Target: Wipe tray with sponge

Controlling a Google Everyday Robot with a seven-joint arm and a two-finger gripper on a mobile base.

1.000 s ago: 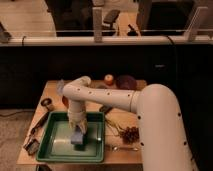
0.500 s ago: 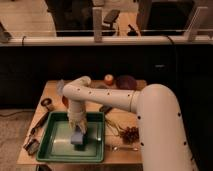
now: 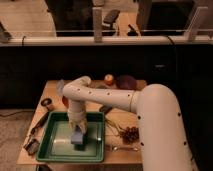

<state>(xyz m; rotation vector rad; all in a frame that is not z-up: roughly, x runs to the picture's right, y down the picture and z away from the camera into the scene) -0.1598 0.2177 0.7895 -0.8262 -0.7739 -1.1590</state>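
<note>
The gripper (image 3: 78, 131), shut, presses the sponge (image 3: 78, 138) into the tray (image 3: 55, 154); position unchanged since 1 second ago, so wiping has stalled.

The tray (image 3: 55, 148) sits at the counter's (image 3: 52, 90) front left. Inside it lies the sponge (image 3: 78, 138), with the pincer (image 3: 78, 131) directly above. Behind the tray stands a round fruit (image 3: 109, 79); a spoon (image 3: 122, 148) lies to its right.

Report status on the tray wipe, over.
Claw down inside green tray, on blue sponge. Nothing else seen in tray. Clutter sits on table outside it.
</note>
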